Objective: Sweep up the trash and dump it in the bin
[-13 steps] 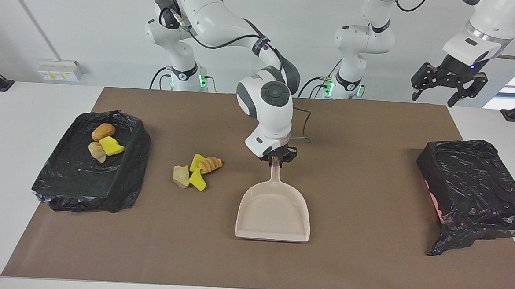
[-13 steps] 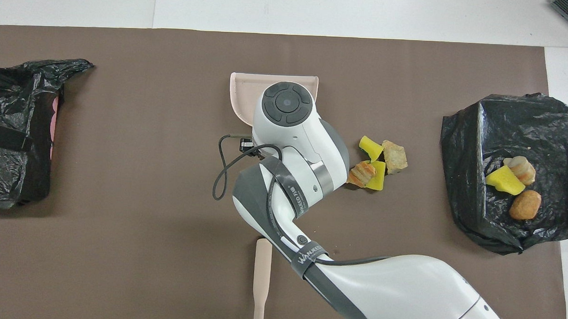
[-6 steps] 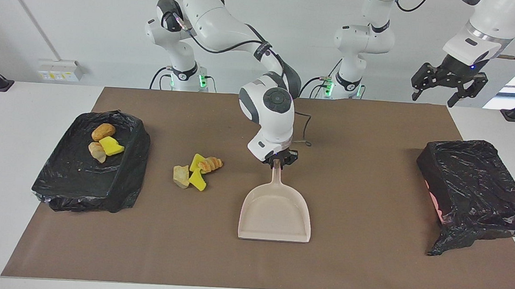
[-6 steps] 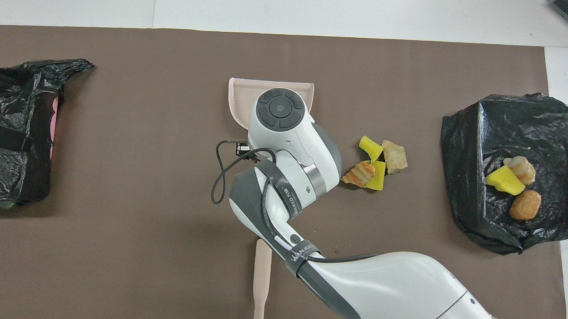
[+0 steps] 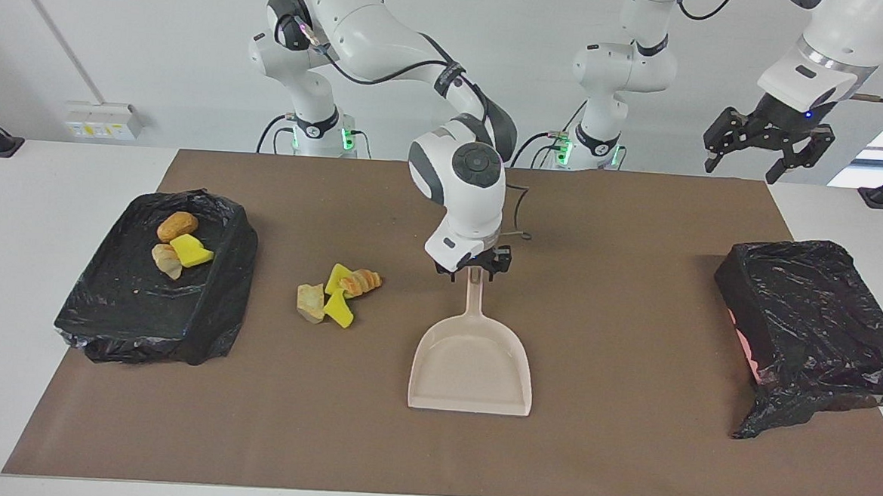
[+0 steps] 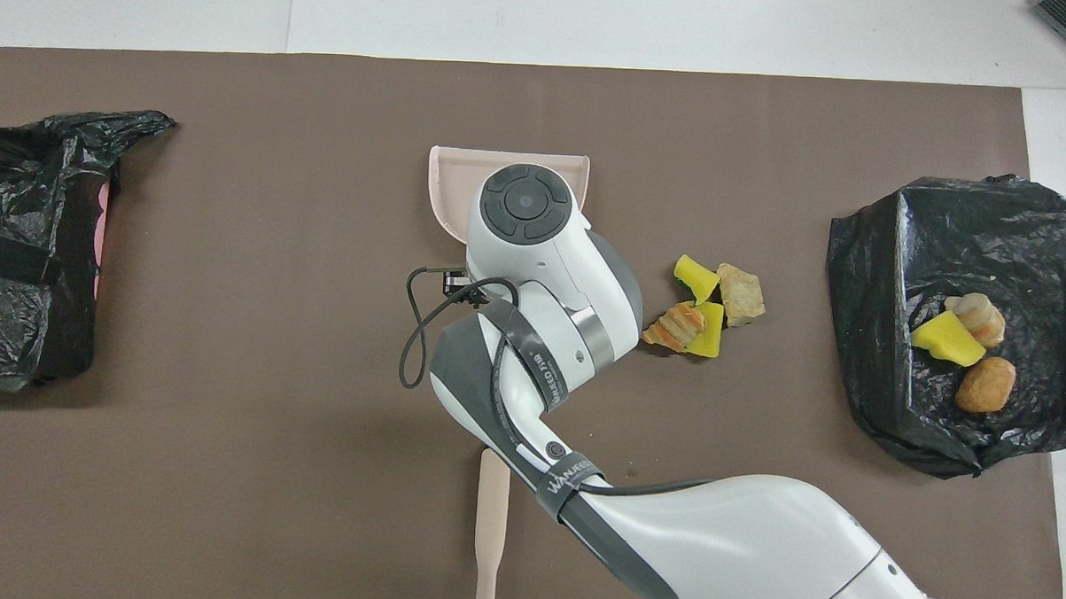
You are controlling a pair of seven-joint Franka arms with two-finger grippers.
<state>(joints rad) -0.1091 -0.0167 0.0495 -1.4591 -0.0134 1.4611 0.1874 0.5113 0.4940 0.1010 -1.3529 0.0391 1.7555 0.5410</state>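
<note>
1. Right gripper (image 5: 475,271) sits at the tip of the dustpan (image 5: 472,363) handle. From where I stand its fingers look spread on either side of the handle, not pinching it. Left gripper (image 5: 768,148) hangs spread and empty, high over its own end of the table, waiting.
2. Biggest worry: the trash (image 5: 337,295), 4 scraps in a loose heap on the brown mat (image 5: 627,454), lies beside the pan, between it and the bagged bin (image 5: 98,313) at the right arm's end. The pan's mouth points away from the robots, not at the heap, so a sweep from here would likely push scraps past it.
3. Next: nothing pins the pan. I think a nudge from the gripper could skid or twist it on the mat.
4. Smaller: the sponge bits look light, so they may roll or bounce out on the way to the bin, where 3 pieces (image 5: 177,245) already lie.
5. Hidden: from overhead the right arm's wrist covers most of the pan and all of the gripper.
6. The second bagged bin (image 5: 808,312) at the left arm's end shows no contents that I can make out.
7. A flat beige stick (image 6: 491,529) near the robots runs off the overhead view's bottom edge. I cannot tell what its other end looks like.
</note>
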